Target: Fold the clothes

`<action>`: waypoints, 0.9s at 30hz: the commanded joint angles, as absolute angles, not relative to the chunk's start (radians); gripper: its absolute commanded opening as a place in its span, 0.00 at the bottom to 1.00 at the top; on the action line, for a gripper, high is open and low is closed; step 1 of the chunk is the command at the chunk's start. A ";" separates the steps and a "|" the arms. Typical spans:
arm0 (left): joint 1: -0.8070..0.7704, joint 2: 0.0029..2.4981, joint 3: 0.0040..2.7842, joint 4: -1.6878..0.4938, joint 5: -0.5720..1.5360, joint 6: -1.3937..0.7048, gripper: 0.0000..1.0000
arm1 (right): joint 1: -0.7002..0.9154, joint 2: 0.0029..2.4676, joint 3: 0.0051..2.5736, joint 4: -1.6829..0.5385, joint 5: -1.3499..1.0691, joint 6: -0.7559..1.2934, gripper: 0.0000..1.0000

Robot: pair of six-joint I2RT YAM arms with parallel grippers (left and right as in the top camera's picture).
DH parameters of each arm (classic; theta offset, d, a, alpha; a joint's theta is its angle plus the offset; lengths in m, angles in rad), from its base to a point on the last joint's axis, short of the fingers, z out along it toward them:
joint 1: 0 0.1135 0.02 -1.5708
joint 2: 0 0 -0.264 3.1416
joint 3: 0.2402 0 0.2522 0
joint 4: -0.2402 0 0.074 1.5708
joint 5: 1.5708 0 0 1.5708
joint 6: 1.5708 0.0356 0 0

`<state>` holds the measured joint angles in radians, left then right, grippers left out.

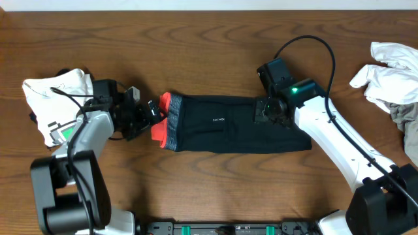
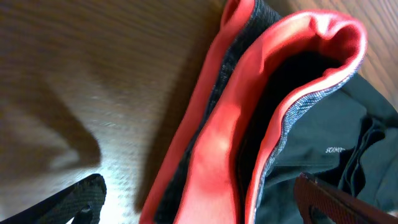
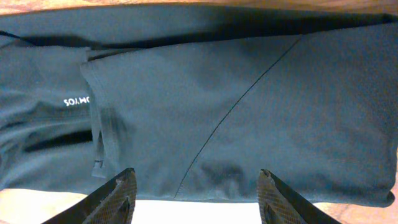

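Note:
Dark folded shorts [image 1: 228, 124] with a red and grey waistband [image 1: 164, 117] lie across the middle of the wooden table. My left gripper [image 1: 149, 116] is open at the waistband end, its fingers on either side of the red band [image 2: 217, 149]. My right gripper [image 1: 266, 111] is open over the shorts' upper right part, above the dark fabric [image 3: 205, 112] with its white logo [image 3: 78, 101]. Neither gripper holds anything.
A folded white garment [image 1: 55, 98] lies at the far left beside my left arm. A pile of white and grey clothes [image 1: 395, 81] lies at the right edge. The wooden table [image 1: 209, 39] stretches behind the shorts.

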<state>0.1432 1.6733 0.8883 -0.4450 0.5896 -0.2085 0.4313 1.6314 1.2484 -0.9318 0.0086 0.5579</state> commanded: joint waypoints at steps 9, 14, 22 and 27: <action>0.015 1.780 0.898 -0.472 0.616 -0.176 0.98 | 0.424 1.623 1.239 -0.932 0.022 0.545 0.60; -0.030 1.811 0.898 -0.500 0.571 -0.176 0.98 | 0.424 1.623 1.239 -0.936 0.022 0.545 0.60; -0.031 1.812 0.898 -0.521 0.559 -0.176 0.98 | 0.426 1.623 1.239 -0.936 0.022 0.545 0.60; -0.031 1.812 0.898 -0.568 0.560 -0.176 0.99 | 0.426 1.623 1.239 -0.936 0.022 0.545 0.59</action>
